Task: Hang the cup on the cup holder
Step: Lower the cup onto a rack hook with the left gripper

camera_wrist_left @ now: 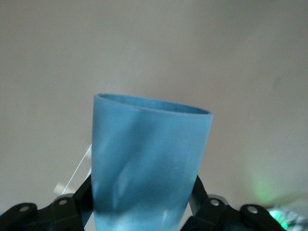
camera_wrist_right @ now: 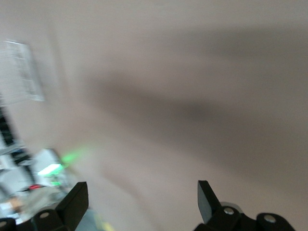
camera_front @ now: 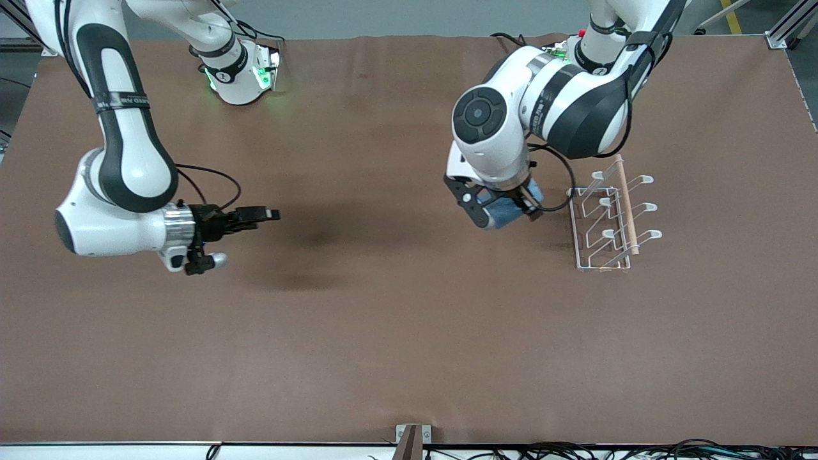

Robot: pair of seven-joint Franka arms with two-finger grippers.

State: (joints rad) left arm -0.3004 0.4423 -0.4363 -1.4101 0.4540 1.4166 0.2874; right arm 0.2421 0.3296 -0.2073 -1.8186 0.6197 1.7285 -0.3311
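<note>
Left tool (camera_front: pixel 502 209) pinches the light-blue tapered plastic cup (camera_wrist_left: pixel 150 166) just beside the white wire cup holder (camera_front: pixel 610 220). Right tool (camera_wrist_right: pixel 139 199), fingers spread and empty, moves fast over the brown bench (camera_front: pixel 383 332).

You see two arms with glossy white shells and black joint bands. The left arm (camera_front: pixel 549 102) carries a round black pad on its wrist and grey lettering along a white link. The right arm (camera_front: pixel 121 153) has a long black stripe, a lettered black band and a silver ring at the wrist. Thin black cables loop off both wrists. Green lights glow at the bases. The left gripper (camera_wrist_left: pixel 139 211) and right gripper (camera_wrist_right: pixel 139 202) are matte black, with silver screws.
</note>
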